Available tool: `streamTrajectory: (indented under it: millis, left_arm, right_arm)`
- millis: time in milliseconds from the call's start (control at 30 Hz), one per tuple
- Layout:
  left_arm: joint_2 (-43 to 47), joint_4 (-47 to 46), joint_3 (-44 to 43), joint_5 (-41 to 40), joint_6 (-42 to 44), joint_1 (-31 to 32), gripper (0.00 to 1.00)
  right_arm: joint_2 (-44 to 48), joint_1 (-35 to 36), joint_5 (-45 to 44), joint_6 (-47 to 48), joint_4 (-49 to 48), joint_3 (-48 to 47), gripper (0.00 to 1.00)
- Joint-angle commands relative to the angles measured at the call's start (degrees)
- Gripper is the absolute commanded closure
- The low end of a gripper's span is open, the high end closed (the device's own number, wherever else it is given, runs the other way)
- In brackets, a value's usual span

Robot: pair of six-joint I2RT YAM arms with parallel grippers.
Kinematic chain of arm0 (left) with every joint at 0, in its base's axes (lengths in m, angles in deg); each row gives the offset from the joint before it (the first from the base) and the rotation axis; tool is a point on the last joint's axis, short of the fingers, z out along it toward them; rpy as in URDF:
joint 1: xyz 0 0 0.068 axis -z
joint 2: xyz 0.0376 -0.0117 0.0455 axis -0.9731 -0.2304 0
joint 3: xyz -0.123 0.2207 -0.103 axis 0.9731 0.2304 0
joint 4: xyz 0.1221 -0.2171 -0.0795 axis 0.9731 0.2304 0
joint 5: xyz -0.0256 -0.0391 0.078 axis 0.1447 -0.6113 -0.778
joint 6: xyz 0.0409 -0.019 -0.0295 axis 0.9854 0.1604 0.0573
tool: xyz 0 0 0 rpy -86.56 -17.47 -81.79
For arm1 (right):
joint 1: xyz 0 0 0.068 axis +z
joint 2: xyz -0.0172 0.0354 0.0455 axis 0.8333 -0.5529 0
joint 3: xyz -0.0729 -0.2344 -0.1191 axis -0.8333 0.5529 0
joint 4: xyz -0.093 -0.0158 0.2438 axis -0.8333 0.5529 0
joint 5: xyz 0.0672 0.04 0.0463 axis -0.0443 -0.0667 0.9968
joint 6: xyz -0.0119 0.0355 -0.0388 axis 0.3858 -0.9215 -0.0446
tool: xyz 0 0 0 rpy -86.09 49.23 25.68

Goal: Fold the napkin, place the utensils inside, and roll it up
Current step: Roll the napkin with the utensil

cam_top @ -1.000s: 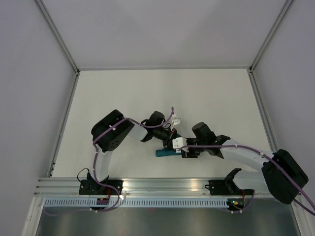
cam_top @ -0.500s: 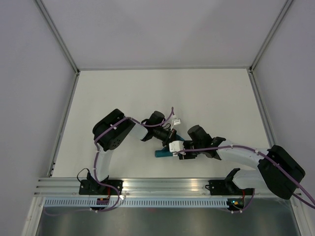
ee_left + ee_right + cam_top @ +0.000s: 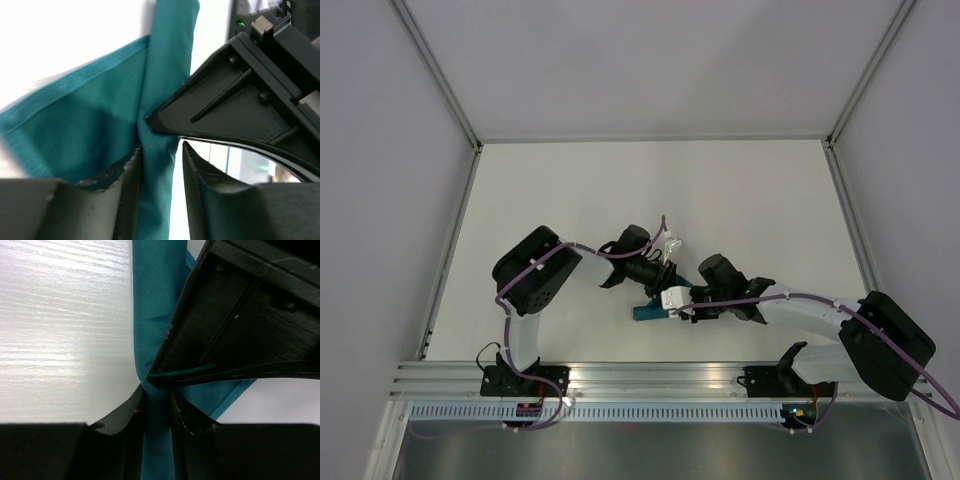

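The teal napkin (image 3: 646, 311) lies gathered into a narrow strip on the white table (image 3: 740, 200), near its front edge. The right gripper (image 3: 158, 396) pinches the strip tight. The left gripper (image 3: 160, 150) straddles it loosely, with a gap on one side.

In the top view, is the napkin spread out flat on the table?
No, the napkin is gathered into a small, narrow teal bundle, not an open sheet.

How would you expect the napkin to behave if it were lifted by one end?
Probably floppy: the napkin bunches narrow inside the right gripper. Likely light too, since it looks like thin, hemmed cloth.
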Motion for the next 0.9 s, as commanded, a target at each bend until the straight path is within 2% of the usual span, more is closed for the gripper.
streamTrajectory:
  millis: [0,100,333,433,600,700,800,867]
  left_arm:
    - [5.2,3.0,1.5,-8.6,1.6,-1.2,0.56]
    - [8.0,4.3,2.0,-13.4,2.4,-1.8,0.54]
    - [18.3,1.3,8.2,-36.0,3.8,-2.4,0.55]
    - [23.2,-2.2,11.9,-42.9,3.9,-2.4,0.57]
    - [29.9,-10.8,19.8,-47.5,6.1,-1.9,0.57]
    - [33.4,-18.9,25.4,-51.2,10.0,0.2,0.56]
    - [35.7,-23.4,28.5,-55.4,18.7,6.4,0.54]
    - [36.1,-25.2,29.7,-57.3,21.3,9.1,0.54]
  right_arm:
    - [-2.2,-0.2,-0.3,-0.1,6.5,-0.6,0.83]
    - [-2.9,-0.8,1.6,0.1,9.2,-2.1,0.85]
    - [-10.2,-5.5,9.1,2.6,19.1,-9.3,0.87]
    - [-14.6,-8.9,12.9,4.0,25.4,-14.7,0.87]
    - [-23.8,-12.5,15.7,5.4,32.5,-22.2,0.87]
    - [-28.9,-13.8,17.5,6.5,36.5,-26.6,0.87]
    - [-33.2,-14.9,18.5,7.0,38.8,-30.0,0.86]
    - [-35.1,-15.7,19.1,7.3,40.8,-32.5,0.87]
